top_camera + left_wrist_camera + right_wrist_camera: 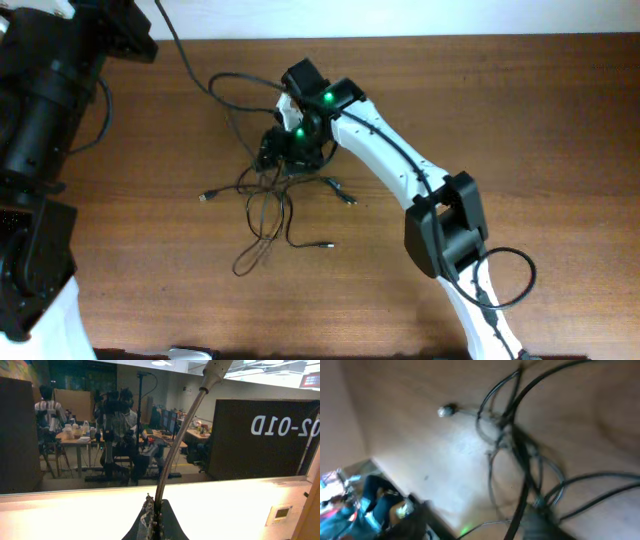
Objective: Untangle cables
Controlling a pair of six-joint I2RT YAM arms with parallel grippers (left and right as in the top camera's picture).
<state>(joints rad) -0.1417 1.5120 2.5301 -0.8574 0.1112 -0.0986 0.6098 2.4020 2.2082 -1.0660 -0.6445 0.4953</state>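
The cables (265, 205) are thin black cords tangled on the wooden table (540, 120), with loose plug ends at the left (207, 197), the bottom (328, 244) and the right (345, 197). My right gripper (283, 150) sits in the top of the tangle. Its wrist view is blurred: strands run from a knot (502, 427) down to the dark jaws (535, 522), which are still partly open and closing. A grey plug (445, 410) lies on the table. My left gripper (157, 520), raised at the far left (135, 35), is shut on a cable (175, 450) that ends in a grey plug (215, 372).
A black strand (185, 55) runs from the top left edge down to the tangle. The right arm's white links (390, 160) cross the table from the lower right, with a thick black cable loop (510, 280) beside them. The left arm (40, 150) fills the left edge.
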